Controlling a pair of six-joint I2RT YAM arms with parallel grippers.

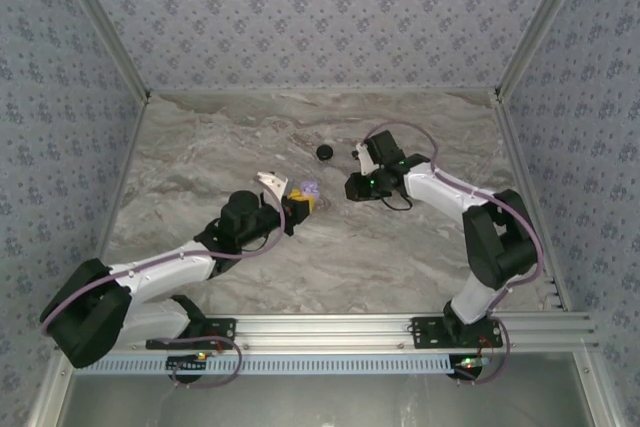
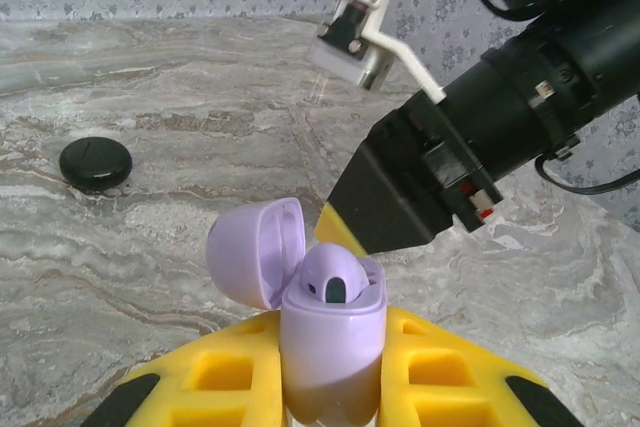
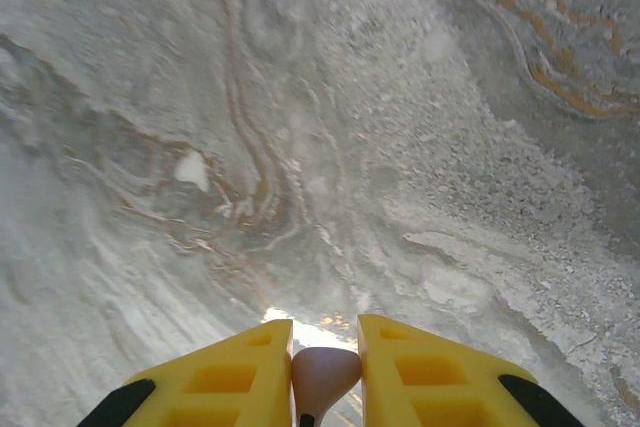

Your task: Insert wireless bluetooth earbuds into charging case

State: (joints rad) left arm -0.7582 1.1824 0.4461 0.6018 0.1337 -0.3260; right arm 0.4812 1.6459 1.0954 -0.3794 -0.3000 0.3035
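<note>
Patterned walls (image 1: 320, 17) close in the marble table (image 1: 420, 257) on three sides. Both arms work near its middle, with bare room all round. The left jaws pinch the lavender charging case (image 2: 332, 347) upright, its lid flipped open and one earbud (image 2: 333, 272) seated inside. The right jaws, just beside, pinch a second earbud (image 3: 325, 375). A black puck (image 2: 95, 163) lies apart, farther back.

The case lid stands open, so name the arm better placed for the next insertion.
Right, most likely. The right pincer grips a small pale piece, apparently an earbud, close beside the open lavender case, while the left pincer is busy holding that case upright.
</note>
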